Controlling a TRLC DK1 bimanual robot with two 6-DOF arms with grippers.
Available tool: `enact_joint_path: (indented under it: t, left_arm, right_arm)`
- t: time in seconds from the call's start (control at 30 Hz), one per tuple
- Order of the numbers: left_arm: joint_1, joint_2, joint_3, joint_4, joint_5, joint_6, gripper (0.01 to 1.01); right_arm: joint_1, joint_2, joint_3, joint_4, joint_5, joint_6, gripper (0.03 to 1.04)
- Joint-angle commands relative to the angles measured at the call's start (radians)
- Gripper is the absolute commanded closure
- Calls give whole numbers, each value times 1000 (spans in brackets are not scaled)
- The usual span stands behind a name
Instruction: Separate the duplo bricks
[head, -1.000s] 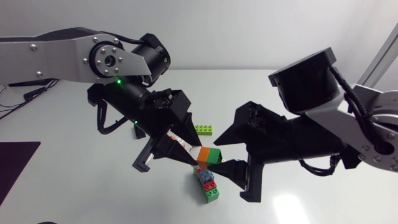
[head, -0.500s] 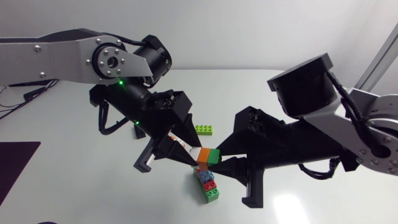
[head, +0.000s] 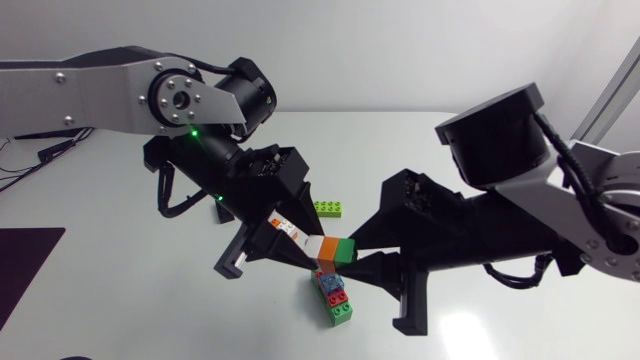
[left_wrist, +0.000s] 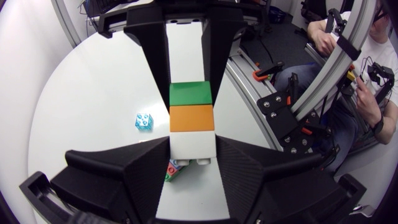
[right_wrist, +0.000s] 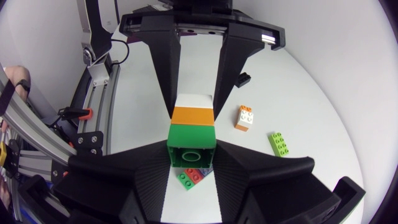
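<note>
A short stack of a white (left_wrist: 193, 146), an orange (left_wrist: 191, 118) and a green duplo brick (left_wrist: 190, 94) hangs above the table between my two grippers. My left gripper (head: 300, 245) is shut on the white end, with both fingers against its sides in the left wrist view. Opposite it, my right gripper (head: 352, 256) is shut on the green brick (right_wrist: 191, 146). On the table directly below stands a second stack of blue, red and green bricks (head: 336, 296).
A lime flat brick (head: 327, 208) lies behind the grippers on the white table (head: 120, 250). A light-blue brick (left_wrist: 144, 121) and an orange-and-white brick (right_wrist: 245, 117) also lie loose on the table. A dark mat (head: 25, 265) covers the table's left edge.
My right gripper's fingers have closed onto the green end of the held stack. The left arm and the stack have stayed where they were.
</note>
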Motion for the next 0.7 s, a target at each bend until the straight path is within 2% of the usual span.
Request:
enact_joint_path:
  t: [0.0,0.4,0.67]
  left_arm:
    - [10,9,4,-22,13,3,566]
    - [15,-17,-2,-30,31,-5,559]
    - [-24,-3,1,-23,48,-20,544]
  right_arm:
    - [-12,-24,-27,-3,2,-7,751]
    - [8,-23,-38,26,11,22,751]
    - [25,-21,-48,49,16,39,751]
